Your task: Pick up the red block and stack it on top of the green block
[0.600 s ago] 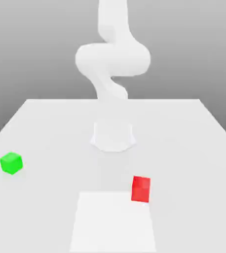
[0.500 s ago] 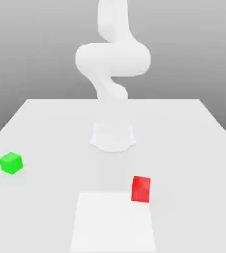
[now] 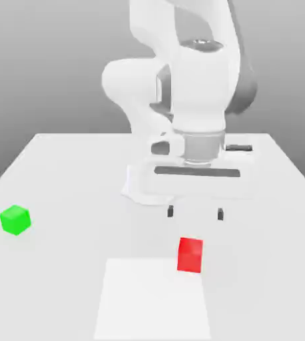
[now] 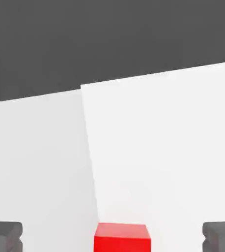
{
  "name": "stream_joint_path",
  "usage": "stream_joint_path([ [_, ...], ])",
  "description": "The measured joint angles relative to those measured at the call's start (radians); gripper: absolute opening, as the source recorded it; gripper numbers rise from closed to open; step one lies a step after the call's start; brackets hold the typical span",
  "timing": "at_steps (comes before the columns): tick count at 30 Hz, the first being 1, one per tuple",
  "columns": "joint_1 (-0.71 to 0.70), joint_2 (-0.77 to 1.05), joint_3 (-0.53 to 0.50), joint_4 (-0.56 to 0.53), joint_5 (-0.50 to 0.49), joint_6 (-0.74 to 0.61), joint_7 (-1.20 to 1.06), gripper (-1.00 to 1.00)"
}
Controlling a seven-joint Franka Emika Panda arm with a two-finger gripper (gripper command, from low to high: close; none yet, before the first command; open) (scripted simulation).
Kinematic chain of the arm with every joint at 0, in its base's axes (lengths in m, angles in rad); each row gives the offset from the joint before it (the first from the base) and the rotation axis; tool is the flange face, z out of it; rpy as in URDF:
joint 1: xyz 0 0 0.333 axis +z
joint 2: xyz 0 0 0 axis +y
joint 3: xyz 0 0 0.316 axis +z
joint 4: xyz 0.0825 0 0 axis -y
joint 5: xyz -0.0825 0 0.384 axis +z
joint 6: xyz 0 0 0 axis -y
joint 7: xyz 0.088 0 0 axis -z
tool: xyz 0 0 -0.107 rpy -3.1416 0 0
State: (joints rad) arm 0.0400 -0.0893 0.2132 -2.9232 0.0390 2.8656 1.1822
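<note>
We see the pincer [image 3: 194, 212] spread wide and empty, above the red block [image 3: 190, 255] at lower centre; the green block [image 3: 14, 220] sits far left on the table [image 3: 62, 173]. Descending off-centre, we might nudge the red block askew.

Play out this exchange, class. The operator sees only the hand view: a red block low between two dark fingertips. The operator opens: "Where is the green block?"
Observer: The green block sits on the table near its edge at the exterior view's left, far from the red block.
Operator: Is the gripper touching the red block?
Observer: No. The gripper hangs open above the table, its fingertips clear of the red block, which rests on the table.
</note>
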Motion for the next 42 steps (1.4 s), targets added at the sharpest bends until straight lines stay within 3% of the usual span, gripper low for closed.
stream_joint_path([
  [5, 0.078, 0.219, -0.118, 0.010, -0.169, 0.178, 0.135, 0.00],
  [6, 0.102, 0.251, -0.146, 0.014, -0.186, 0.206, 0.146, -1.00],
  [13, 0.109, 0.257, -0.154, 0.014, -0.193, 0.212, 0.152, -1.00],
  [21, 0.114, -0.003, -0.109, -0.024, -0.011, -0.009, 0.023, -1.00],
  [42, -0.653, -0.025, -0.689, 0.150, -0.148, -0.194, 0.507, -1.00],
])
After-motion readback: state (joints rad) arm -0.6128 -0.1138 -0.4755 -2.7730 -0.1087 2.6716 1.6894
